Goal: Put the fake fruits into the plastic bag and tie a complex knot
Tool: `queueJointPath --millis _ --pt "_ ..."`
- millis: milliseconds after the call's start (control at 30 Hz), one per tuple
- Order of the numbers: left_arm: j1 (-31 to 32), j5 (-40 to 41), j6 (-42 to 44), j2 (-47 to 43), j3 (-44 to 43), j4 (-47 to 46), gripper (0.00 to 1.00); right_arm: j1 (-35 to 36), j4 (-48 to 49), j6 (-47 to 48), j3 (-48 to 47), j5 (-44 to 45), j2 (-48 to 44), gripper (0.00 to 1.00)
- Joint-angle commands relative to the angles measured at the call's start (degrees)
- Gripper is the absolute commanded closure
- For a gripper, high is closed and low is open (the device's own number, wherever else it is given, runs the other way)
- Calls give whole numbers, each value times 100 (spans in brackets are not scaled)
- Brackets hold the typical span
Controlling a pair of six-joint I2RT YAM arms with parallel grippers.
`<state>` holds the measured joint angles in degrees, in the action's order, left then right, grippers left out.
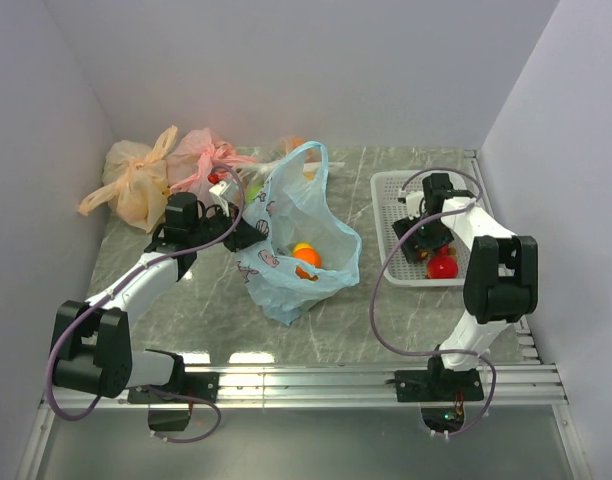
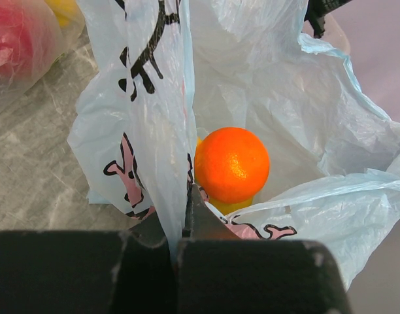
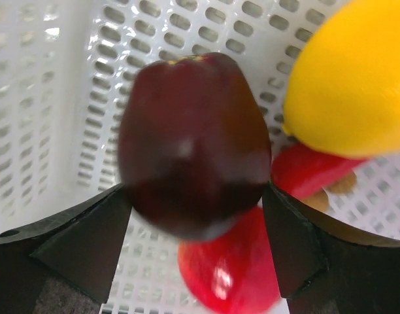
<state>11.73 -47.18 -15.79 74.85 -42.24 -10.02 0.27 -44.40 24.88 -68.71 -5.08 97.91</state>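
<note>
Left gripper (image 2: 187,219): clenched on a fold of the plastic bag (image 1: 298,225), the thin blue film pinched flat between its fingertips at the bag's left rim.
Plastic bag: stands open at mid-table, one handle loop raised toward the back wall.
Inside the bag: an orange ball (image 2: 231,163) resting on a yellow piece (image 2: 234,207), just beyond the closed jaws.
Right gripper (image 3: 195,196): over the white tray (image 1: 386,190) at the table's right, jaws spread wide and grasping the dark purple fruit (image 3: 193,144), which touches both fingers.
Below the jaws: a red fruit (image 3: 226,278) and a yellow fruit (image 3: 350,78) lie in the tray.
Back left corner: a tan bag (image 1: 136,180) and a pink bag (image 1: 201,152), both filled.
</note>
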Motion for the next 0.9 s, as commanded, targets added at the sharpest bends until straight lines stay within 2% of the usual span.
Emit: queueJointPath --millis 0,133,300,333,433,600,667,700,867 --pt "14 -37 76 3 -30 -202 99 -1 352 -63 -126 113 149 14" --pt "14 -55 50 21 -13 -255 99 -1 441 -107 -73 69 150 16" --pt "14 -81 85 56 -65 -194 99 -1 257 -133 -248 -63 -157 59" --pt "14 -90 85 56 -74 -193 99 -1 170 -142 -318 -115 -367 62" --pt "14 -99 85 21 -65 -184 99 -1 -217 -185 -757 -572 -894 64" --pt "14 -116 59 30 -65 -202 99 112 -1183 -212 -2171 -2335 -1458 62" --pt "14 -116 50 47 -65 -184 99 419 -1325 -290 -2654 -2585 -1573 62" --pt "14 -116 59 47 -83 -176 99 830 -1351 -335 -2752 -2655 -1599 62" --pt "14 -134 146 65 -127 -44 99 2132 -1194 -633 -3069 -2472 -1477 62"
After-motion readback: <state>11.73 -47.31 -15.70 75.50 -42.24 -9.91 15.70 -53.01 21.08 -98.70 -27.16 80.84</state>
